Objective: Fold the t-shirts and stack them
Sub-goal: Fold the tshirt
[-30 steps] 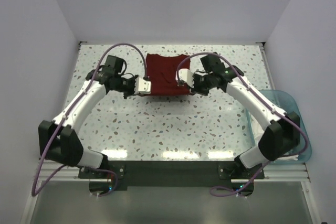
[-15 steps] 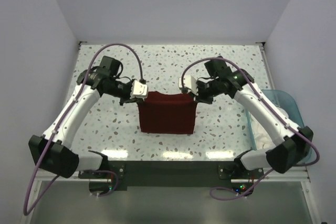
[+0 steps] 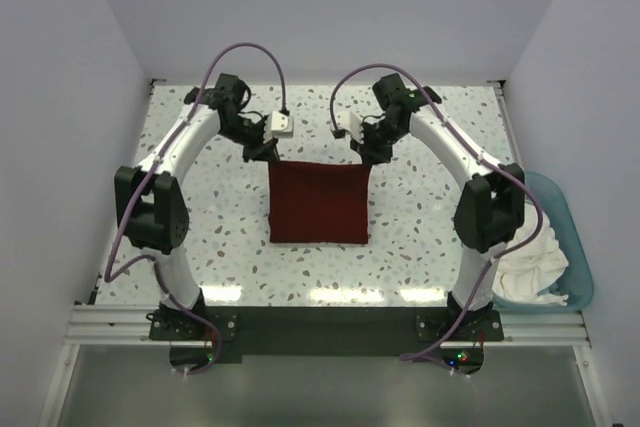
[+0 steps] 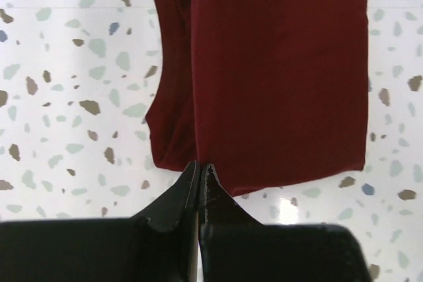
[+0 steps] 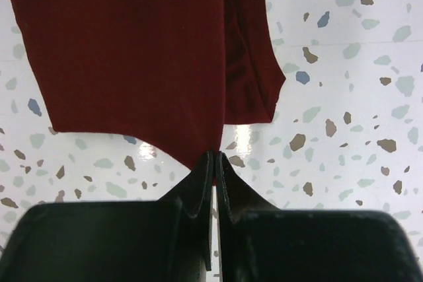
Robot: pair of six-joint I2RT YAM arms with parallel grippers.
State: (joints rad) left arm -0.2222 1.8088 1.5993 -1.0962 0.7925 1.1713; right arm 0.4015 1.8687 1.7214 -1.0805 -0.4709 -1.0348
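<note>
Mid-fold: left gripper (image 3: 268,155) and right gripper (image 3: 368,158) clamp the maroon shirt's (image 3: 318,203) far corners; next, probably lay it flat and release.

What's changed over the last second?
The left gripper and right gripper, both shut on corners of the maroon t-shirt, pulled it from the far side to mid-table, then eased back slightly. Grips unchanged; the tub and white t-shirt stayed put.

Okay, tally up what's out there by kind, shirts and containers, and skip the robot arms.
T-shirts: 2 (maroon t-shirt held up by the grippers, white t-shirt bunched in the tub)
Tubs: 1 (light blue tub)
Total: 3
</note>
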